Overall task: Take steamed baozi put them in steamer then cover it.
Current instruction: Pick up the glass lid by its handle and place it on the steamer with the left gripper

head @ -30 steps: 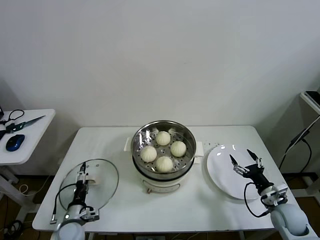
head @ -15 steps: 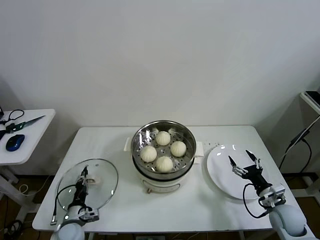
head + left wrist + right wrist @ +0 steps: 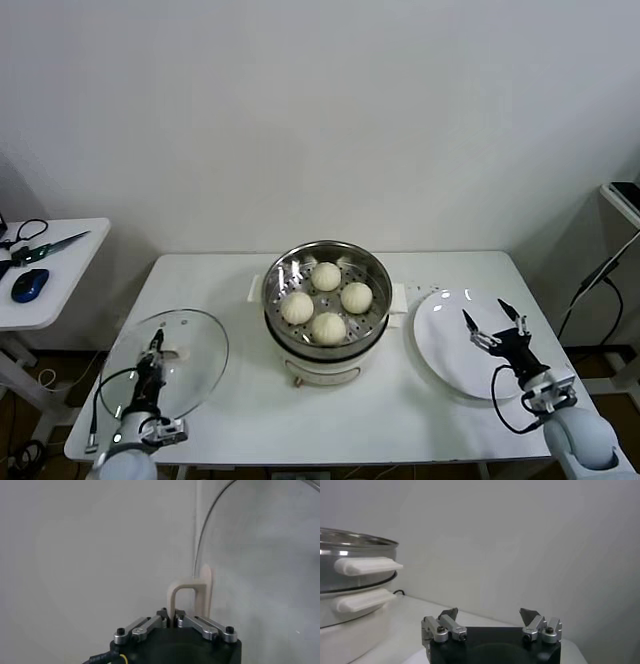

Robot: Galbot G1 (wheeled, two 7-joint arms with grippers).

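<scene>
A white table (image 3: 240, 400) carries the steamer (image 3: 326, 310) at its middle, nearer the back edge, the shiny steel pot sitting on a white electric base with side handles. Four steamed baozi (image 3: 326, 300) lie on the perforated tray inside, one toward the back, one on each side and one toward the front, close together but each distinct. The pot stands uncovered.

At the table's front-left corner the left gripper (image 3: 152, 362) is clamped tight on the cream-white bar handle (image 3: 189, 596) of the cover (image 3: 165, 365). The left wrist view shows both fingers pinched together at the foot of the handle, with the lid's metal rim curving up beyond it. In the head view the clear glass lid appears tilted, its left side reaching past the table's left edge; whether any part of it touches the tabletop cannot be told.

Near the table's right edge a flat white plate (image 3: 445, 345) lies bare, close beside the steamer. The right gripper (image 3: 496, 322) hangs over the plate's front-right part, jaws spread wide and holding nothing.

A small side table (image 3: 60, 275) to the left bears a blue mouse (image 3: 30, 284) and dark tools.
</scene>
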